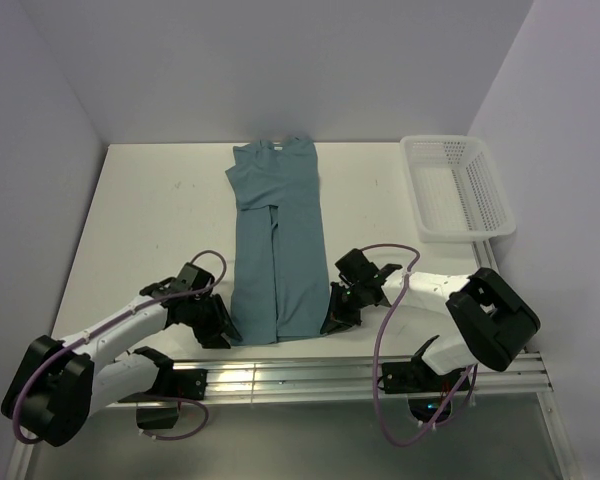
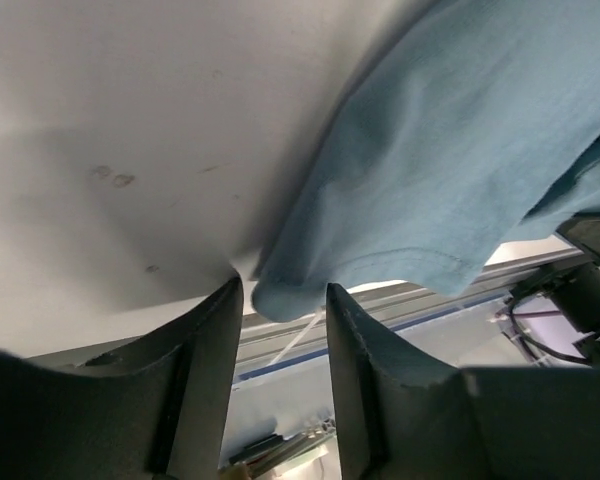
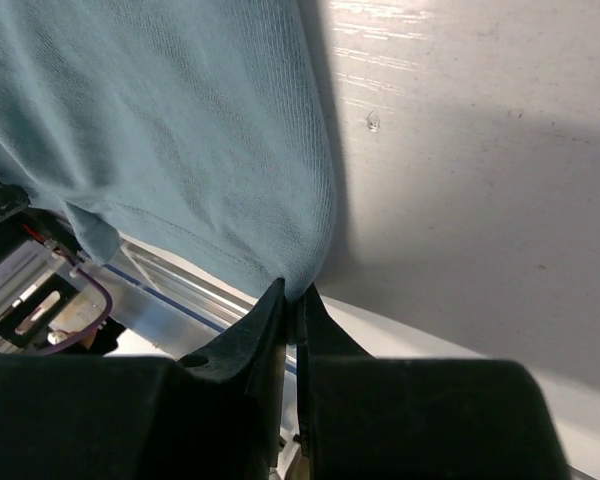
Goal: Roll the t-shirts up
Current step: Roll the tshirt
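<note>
1. We find the t-shirt point(image 1: 275, 260) flat on the white table point(image 1: 160, 220), folded lengthwise into a long narrow strip. Its collar lies at the far end and its hem at the near edge, just above the metal rail point(image 1: 280, 375).
2. We see a seam-like line down the middle of the strip's near half, where two folded edges meet.
3. The left gripper point(image 1: 223, 330) sits low at the near-left hem corner. In the left wrist view its fingers point(image 2: 210, 350) stand apart, and the rounded corner of the cloth point(image 2: 450, 150) hangs into the gap between them. We see a gap on each side of the cloth, so nothing is clamped there.
4. The right gripper point(image 1: 332, 320) sits at the near-right hem corner. In the right wrist view its fingers point(image 3: 250, 330) are pressed together and pinch the hem edge of the cloth point(image 3: 180, 130) at their tips.
5. A white mesh basket point(image 1: 458, 236) stands at the far right of the table, well apart from the shirt.
</note>
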You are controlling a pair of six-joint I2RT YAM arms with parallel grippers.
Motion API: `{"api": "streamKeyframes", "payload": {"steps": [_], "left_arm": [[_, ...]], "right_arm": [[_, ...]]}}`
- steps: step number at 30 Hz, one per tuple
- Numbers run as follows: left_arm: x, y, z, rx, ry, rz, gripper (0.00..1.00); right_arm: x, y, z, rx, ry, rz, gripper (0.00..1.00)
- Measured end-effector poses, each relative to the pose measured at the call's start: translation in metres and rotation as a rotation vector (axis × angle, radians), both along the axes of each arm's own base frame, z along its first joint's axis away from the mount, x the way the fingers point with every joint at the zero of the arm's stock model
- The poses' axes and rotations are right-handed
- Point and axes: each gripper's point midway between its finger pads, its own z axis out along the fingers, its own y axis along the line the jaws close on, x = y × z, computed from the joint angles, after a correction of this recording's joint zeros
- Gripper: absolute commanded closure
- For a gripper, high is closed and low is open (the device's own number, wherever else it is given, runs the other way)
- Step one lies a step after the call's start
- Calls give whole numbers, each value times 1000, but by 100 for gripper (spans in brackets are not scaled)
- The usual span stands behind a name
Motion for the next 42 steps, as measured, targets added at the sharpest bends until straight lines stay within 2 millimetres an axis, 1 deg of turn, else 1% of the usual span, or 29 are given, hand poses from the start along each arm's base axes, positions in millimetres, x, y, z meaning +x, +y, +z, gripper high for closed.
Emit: {"api": "streamKeyframes", "payload": {"steps": [2,3,4,5,6,11,14,17,21,24,27,31,36,42], "left_arm": [[1,-3,0,-12,1,10,65],[1,-5,-1,-16,-3,11,71],[1,-5,-2,-17,-2,12,85],[1,-7,-3,-16,5,19,96],[1,-7,-5,-12,13,18,100],[2,-13,-4,-11,33,8,100],[2,-15,0,6,37,3,100],[4,-20,11,9,44,3,100],[11,-28,28,-3,65,16,100],[19,-33,41,8,86,23,100],[32,-40,55,18,89,24,100],[55,-45,67,15,68,35,100],[72,-38,76,19,56,77,100],[95,-31,83,26,39,118,100]], "right_arm": [[0,0,0,1,0,5,96],[0,0,1,-1,0,10,96],[0,0,1,-4,0,16,98],[0,-1,1,-6,0,21,98],[-1,-1,1,-11,2,25,99],[-6,-7,2,-40,17,51,100],[-7,-11,6,-65,30,62,100],[-7,-14,12,-97,41,61,100],[-3,-16,31,-145,59,61,100],[7,-12,52,-163,58,68,100],[19,-8,64,-164,46,69,100],[29,-17,65,-178,68,43,100],[44,-27,64,-186,98,4,100],[75,-27,73,-162,77,-12,100]]}}
